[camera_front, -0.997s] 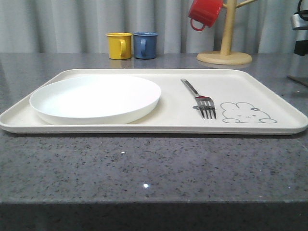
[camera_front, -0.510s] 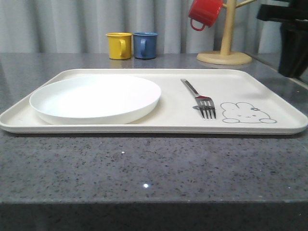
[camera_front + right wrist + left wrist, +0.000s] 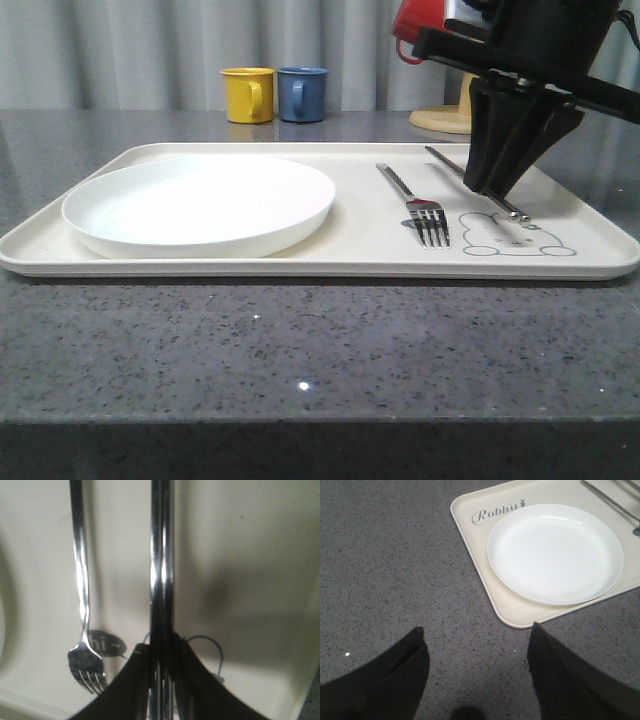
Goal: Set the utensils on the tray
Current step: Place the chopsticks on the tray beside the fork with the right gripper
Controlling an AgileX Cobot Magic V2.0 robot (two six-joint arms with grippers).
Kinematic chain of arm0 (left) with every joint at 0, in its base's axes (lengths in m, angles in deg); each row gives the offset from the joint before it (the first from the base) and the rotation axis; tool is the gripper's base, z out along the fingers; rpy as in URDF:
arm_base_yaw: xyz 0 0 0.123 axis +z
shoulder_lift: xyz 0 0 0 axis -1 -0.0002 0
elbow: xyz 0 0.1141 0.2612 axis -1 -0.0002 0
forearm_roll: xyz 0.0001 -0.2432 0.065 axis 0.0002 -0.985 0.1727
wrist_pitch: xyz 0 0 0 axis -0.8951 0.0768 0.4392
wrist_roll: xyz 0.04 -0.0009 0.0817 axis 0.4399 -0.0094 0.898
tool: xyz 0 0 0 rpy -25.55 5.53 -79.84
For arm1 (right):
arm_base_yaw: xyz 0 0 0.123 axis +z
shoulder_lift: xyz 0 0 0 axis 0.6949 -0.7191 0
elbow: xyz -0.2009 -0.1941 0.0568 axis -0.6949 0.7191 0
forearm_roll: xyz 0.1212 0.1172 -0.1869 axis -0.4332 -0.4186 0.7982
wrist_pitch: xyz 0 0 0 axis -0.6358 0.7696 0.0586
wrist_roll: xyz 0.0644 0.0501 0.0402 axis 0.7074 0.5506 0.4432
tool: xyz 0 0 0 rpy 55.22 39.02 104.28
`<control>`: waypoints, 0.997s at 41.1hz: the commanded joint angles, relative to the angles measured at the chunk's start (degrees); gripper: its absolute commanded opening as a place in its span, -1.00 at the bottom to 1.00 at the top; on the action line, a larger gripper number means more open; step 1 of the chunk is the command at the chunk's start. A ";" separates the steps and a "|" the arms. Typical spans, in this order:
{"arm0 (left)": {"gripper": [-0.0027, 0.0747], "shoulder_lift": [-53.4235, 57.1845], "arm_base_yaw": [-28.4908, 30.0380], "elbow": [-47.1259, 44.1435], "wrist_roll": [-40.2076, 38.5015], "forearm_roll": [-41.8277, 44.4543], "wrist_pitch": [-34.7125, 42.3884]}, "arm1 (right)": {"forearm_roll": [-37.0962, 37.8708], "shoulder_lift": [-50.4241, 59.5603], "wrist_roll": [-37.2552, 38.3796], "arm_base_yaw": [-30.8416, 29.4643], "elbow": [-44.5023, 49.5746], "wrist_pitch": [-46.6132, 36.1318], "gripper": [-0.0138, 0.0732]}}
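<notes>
The cream tray point(image 3: 300, 268) lies on the grey counter, and a silver fork point(image 3: 415, 205) rests on it right of the middle, tines toward me. My right gripper point(image 3: 487, 185) is shut on a pair of silver chopsticks point(image 3: 445, 160), held low over the tray's rabbit drawing just right of the fork. In the right wrist view the chopsticks point(image 3: 162, 555) run straight out from the closed gripper point(image 3: 162, 652), parallel to the fork point(image 3: 80, 580). I cannot tell whether they touch the tray. My left gripper point(image 3: 476, 635) hangs open over bare counter beside the tray's corner point(image 3: 480, 555).
A round white plate point(image 3: 200, 205) fills the tray's left half. A yellow mug point(image 3: 247, 95) and a blue mug point(image 3: 302, 94) stand behind the tray. A red mug point(image 3: 412, 25) hangs on a wooden mug tree point(image 3: 440, 120) at the back right.
My right arm has swung in from the right edge to above the tray's right side, bringing the chopsticks with it. Fork, plate and tray have not moved.
</notes>
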State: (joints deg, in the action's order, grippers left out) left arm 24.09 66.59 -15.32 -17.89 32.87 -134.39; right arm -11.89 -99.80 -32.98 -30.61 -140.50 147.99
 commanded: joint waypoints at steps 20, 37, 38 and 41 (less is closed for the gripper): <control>0.16 -0.14 -0.39 1.37 -0.50 -0.20 4.00 | -2.02 0.70 1.21 -0.02 -1.32 -0.73 -0.04; 0.16 -0.14 -0.39 1.37 -0.50 -0.20 4.00 | 6.43 10.87 -9.54 -0.08 -1.32 2.65 0.02; 0.16 -0.14 -0.39 1.37 -0.50 -0.20 4.00 | 8.13 12.11 -10.04 -0.08 -1.25 2.87 0.02; 0.16 -0.14 -0.39 1.37 -0.50 -0.20 4.00 | 13.22 14.78 -10.09 -1.63 -1.14 3.19 0.02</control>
State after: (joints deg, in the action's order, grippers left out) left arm 24.09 66.59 -15.32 -17.89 32.87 -134.39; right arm -4.49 -90.64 -41.24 -30.72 -140.50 149.55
